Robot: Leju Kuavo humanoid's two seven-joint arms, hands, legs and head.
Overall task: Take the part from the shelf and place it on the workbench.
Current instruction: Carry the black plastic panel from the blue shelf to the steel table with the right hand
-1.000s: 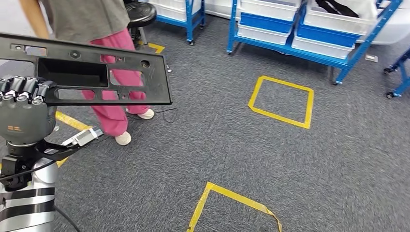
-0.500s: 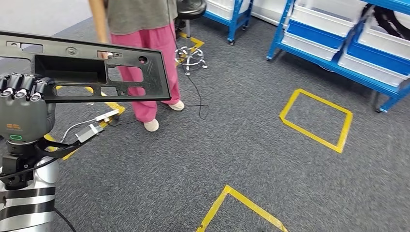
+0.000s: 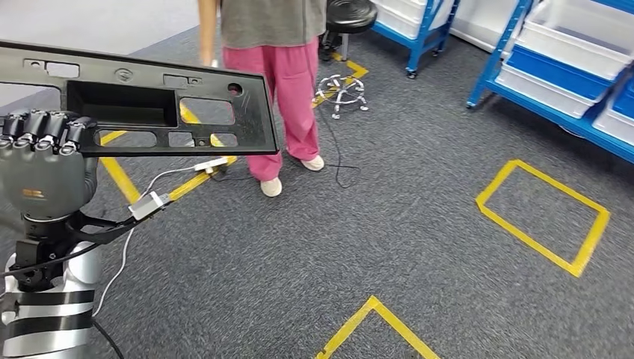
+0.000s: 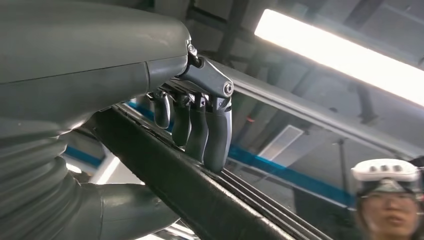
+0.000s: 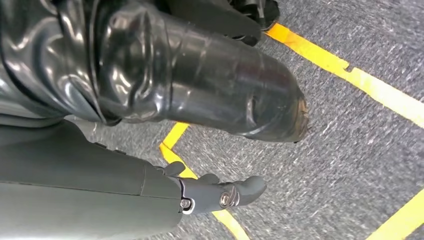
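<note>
The left hand point(image 3: 42, 161) is raised at the left of the head view, its fingers point(image 3: 45, 133) curled over the near edge of a long black plastic part point(image 3: 149, 101), which it holds up roughly level above the floor. The left wrist view shows the same grasp from behind: dark fingers point(image 4: 200, 125) wrapped over the top of the black part point(image 4: 190, 192) and the thick thumb beneath it, so the part is clamped between them. The part is a flat panel with one large rectangular opening and several smaller cut-outs. The right hand point(image 5: 220, 192) hangs beside the robot's body over the grey carpet point(image 3: 389, 247), its fingers loosely extended and holding nothing. A person in pink trousers point(image 3: 288, 105) stands just beyond the far end of the part. Yellow tape squares point(image 3: 542, 217) mark the carpet, and blue shelving point(image 3: 557, 71) with white and blue bins stands farther back on the right.
</note>
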